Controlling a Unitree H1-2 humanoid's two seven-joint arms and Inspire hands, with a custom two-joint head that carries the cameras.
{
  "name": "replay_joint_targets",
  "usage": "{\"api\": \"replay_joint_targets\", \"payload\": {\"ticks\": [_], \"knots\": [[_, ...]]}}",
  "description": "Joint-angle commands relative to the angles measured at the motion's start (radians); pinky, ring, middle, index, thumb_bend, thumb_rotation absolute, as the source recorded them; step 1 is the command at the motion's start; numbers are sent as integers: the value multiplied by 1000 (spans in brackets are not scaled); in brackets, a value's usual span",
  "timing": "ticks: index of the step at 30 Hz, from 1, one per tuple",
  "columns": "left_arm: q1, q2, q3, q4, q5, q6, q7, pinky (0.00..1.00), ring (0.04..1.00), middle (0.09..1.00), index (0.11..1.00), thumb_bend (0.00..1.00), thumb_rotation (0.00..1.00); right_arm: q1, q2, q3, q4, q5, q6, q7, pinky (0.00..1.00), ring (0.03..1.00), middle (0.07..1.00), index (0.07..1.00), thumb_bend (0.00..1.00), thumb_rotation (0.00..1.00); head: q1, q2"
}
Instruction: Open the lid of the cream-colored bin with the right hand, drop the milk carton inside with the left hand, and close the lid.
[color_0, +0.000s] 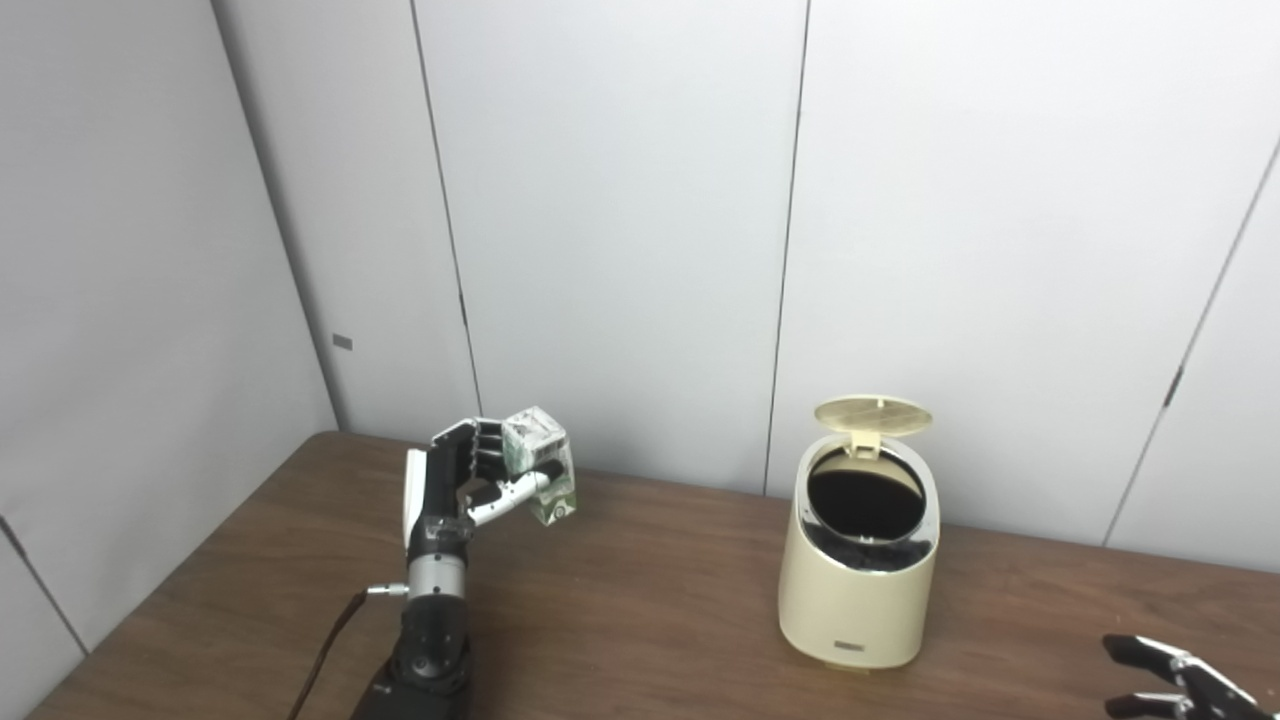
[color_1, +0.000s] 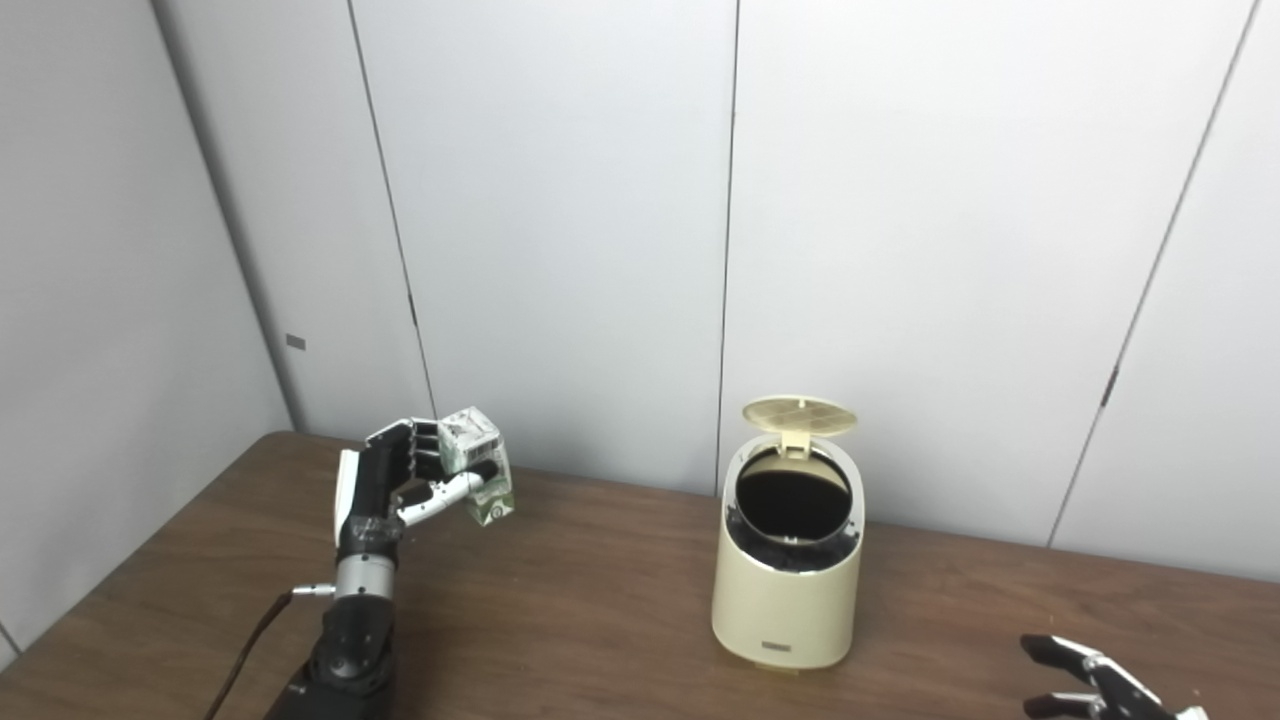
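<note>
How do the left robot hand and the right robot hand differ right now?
The left robot hand is raised above the table, shut on the milk carton; the right robot hand sits low at the picture's bottom corner, holding nothing, fingers apart. The left is left of the cream-colored bin, the right to its right. Neither touches the bin.

Right hand (color_0: 1180, 682) cut off by bottom-right corner — only dark fingertips showing, palm and arm out of frame. Print on milk carton (color_0: 541, 463) too small to read, near face partly covered by left hand (color_0: 470, 480) fingers. Interior of bin (color_0: 860, 570) dark — contents indiscernible. Desk (color_0: 640, 600) cropped at bottom and right edges.
</note>
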Motion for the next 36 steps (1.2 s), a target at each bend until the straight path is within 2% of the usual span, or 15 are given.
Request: {"api": "replay_joint_targets", "payload": {"ticks": [1,4,8,13,18,20,24,31,36], "knots": [[-33,2,9,-107,28,23,18,402,432,492,517,503,0,-38,12,-3,-57,9,4,-16,438,688,837,817,803,221,-1,1],[-5,-16,5,-239,53,84,1,396,427,490,526,502,0,-36,32,1,-93,-4,38,-16,479,716,857,842,757,145,-20,6],[22,-44,3,-374,51,143,-34,397,427,488,527,502,0,-30,49,4,-120,6,64,-7,612,778,894,884,699,17,-42,13],[40,-91,-9,-486,77,184,-45,413,436,495,518,503,0,-33,58,21,-132,2,67,-6,692,817,930,921,672,0,-66,22],[54,-132,-48,-541,143,183,-56,408,430,489,534,502,0,-42,65,28,-108,5,43,-14,732,828,939,922,675,0,-110,30],[58,-148,-62,-555,157,181,-62,408,430,490,533,502,0,-44,63,35,-99,-12,26,-21,716,814,933,914,684,0,-121,33],[59,-196,-82,-570,126,173,-88,412,431,492,531,502,0,-48,62,43,-72,-38,-9,-35,679,798,928,907,712,9,-141,36],[44,-263,-109,-570,171,179,-84,423,435,491,527,502,0,-54,70,46,-34,-39,-39,-52,641,796,928,908,720,47,-163,38],[33,-298,-127,-537,179,152,-81,423,438,493,523,503,0,-56,66,52,-29,-52,-45,-60,646,798,928,909,714,67,-180,41]]}}
